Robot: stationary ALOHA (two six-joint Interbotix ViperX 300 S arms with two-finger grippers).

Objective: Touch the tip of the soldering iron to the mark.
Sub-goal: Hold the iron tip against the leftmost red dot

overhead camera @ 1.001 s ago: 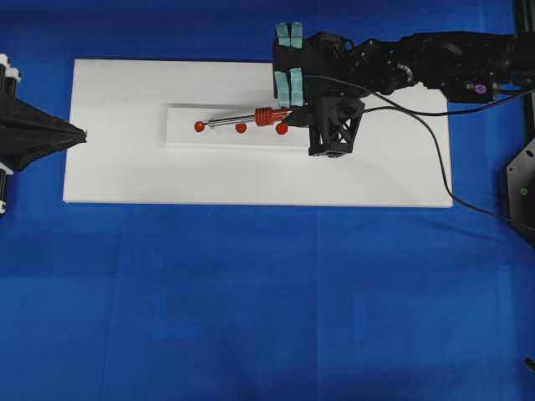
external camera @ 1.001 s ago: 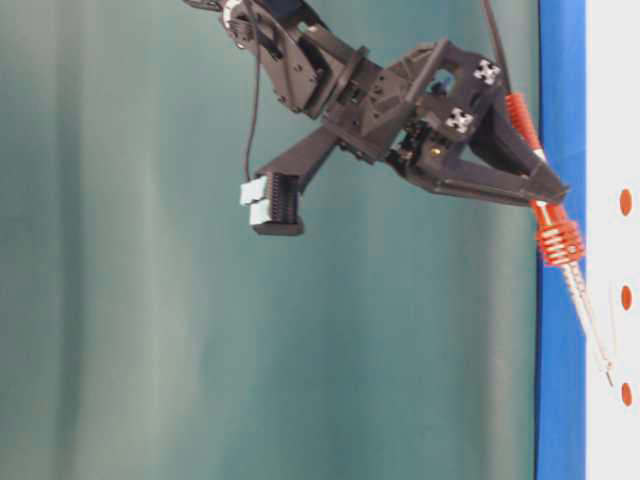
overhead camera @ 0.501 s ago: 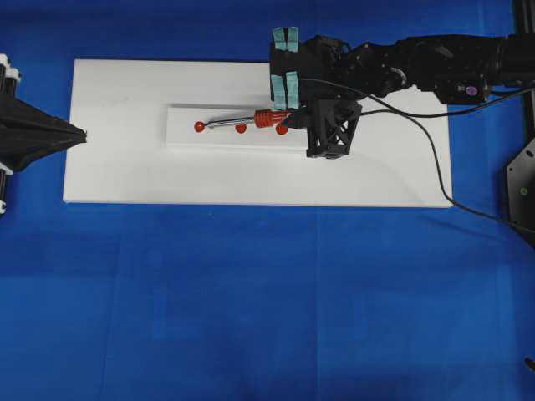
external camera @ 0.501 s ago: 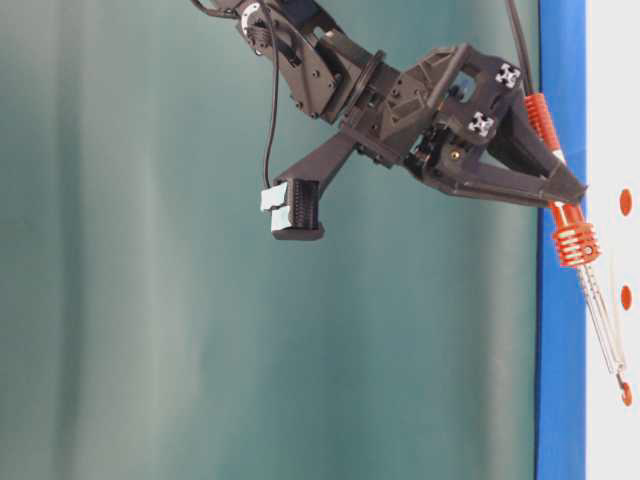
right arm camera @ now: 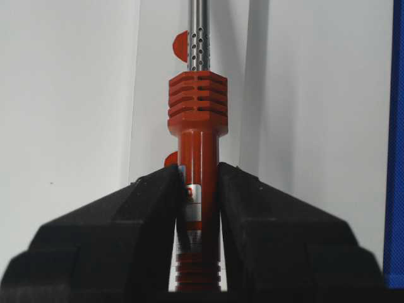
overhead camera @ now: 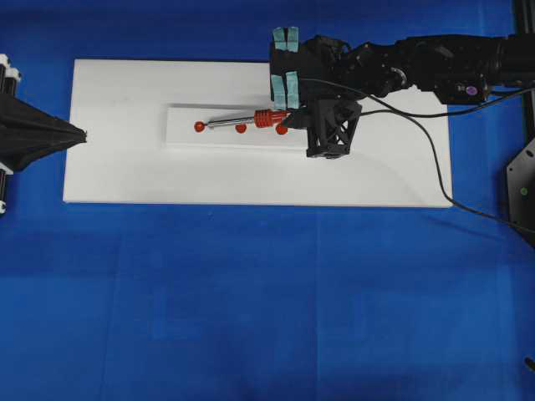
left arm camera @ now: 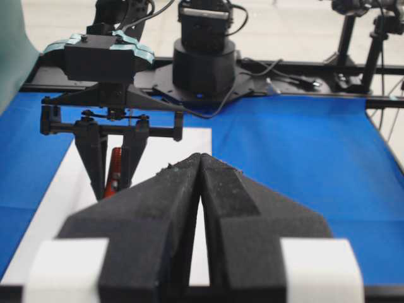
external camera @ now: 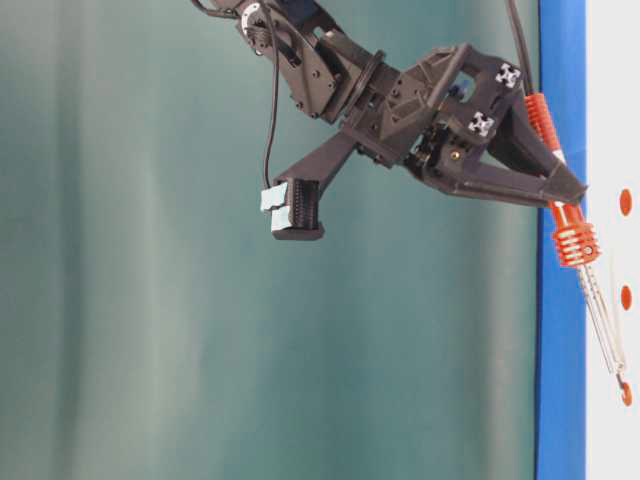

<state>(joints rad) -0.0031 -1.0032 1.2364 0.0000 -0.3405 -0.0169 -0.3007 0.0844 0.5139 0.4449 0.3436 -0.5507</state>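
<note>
The iron (overhead camera: 251, 119) is clamped by its red handle between the fingers of the right gripper (right arm camera: 197, 196), its shaft reaching left across the raised strip (overhead camera: 180, 134) on the white board (overhead camera: 117, 175). In the table-level view the tip appears to sit on the leftmost of three red marks (overhead camera: 200, 127), with the shaft slanted down to it.

If the arm were pressed lower, the thin shaft could be bent or the handle twisted in the grip, since contact seems already made. A sideways drift could drag the tip off the small dot. The cord (overhead camera: 435, 159), trailing to the right, might tug the handle if pulled taut.

The right arm is stretched in from the right, wrist tilted downward. The left gripper (left arm camera: 201, 189) is parked at the left edge, its fingers pressed together on nothing.
</note>
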